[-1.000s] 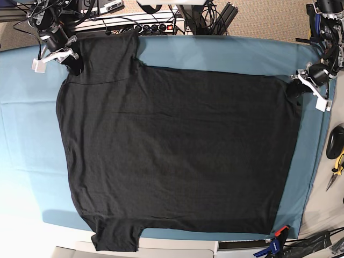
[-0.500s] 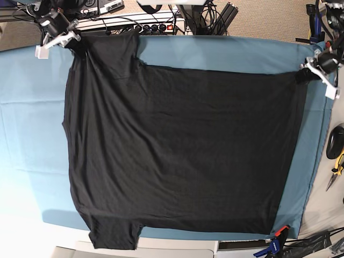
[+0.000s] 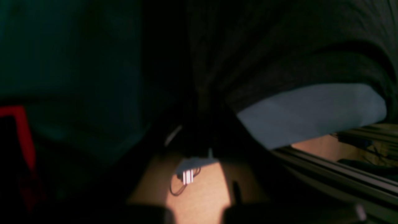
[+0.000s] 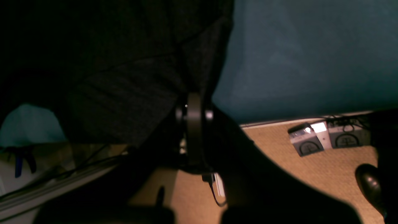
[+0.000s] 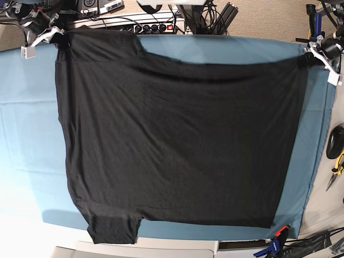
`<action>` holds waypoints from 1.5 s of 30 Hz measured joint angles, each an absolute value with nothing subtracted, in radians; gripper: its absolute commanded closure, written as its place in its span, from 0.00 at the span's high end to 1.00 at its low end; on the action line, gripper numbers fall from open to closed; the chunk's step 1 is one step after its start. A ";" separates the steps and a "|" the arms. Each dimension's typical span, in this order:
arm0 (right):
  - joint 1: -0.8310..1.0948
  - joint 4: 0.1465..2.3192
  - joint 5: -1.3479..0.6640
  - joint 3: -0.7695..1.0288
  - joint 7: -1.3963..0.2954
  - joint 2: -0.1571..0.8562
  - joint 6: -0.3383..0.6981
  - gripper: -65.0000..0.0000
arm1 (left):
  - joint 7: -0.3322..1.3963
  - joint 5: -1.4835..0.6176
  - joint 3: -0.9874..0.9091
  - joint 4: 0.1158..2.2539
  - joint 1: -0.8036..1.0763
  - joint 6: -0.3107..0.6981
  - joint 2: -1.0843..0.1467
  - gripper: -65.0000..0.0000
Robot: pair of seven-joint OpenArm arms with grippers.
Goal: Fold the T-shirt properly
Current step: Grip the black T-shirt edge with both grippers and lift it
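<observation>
Your left gripper (image 5: 322, 54) and right gripper (image 5: 45, 38) each pinch a far corner of the T-shirt (image 5: 177, 145), stretched between them across the table (image 5: 21, 129). The cloth hangs toward you, long axis running gripper to gripper, both arms equally near.

The T-shirt (image 5: 177, 145) is matt, finely knit black cloth; the table cover (image 5: 27, 134) is smooth teal fabric.
</observation>
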State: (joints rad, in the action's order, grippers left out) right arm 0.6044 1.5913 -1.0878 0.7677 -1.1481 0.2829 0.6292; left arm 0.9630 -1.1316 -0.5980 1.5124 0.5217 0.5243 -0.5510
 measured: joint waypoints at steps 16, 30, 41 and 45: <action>0.751 1.682 -1.129 0.771 -1.219 0.288 0.616 0.00 | 1.032 -1.198 -0.786 1.798 0.748 0.521 -0.524 0.00; 0.804 1.906 -1.101 0.972 -1.235 0.288 0.614 0.00 | 1.048 -1.217 -0.789 1.800 0.775 0.521 -0.526 0.00; 0.843 1.906 -1.098 0.973 -1.261 0.249 0.614 0.00 | 1.063 -1.217 -0.789 1.800 0.794 0.521 -0.527 0.00; 0.851 1.906 -1.078 0.973 -1.261 0.249 0.614 0.00 | 1.067 -1.217 -0.789 1.800 0.814 0.521 -0.527 0.00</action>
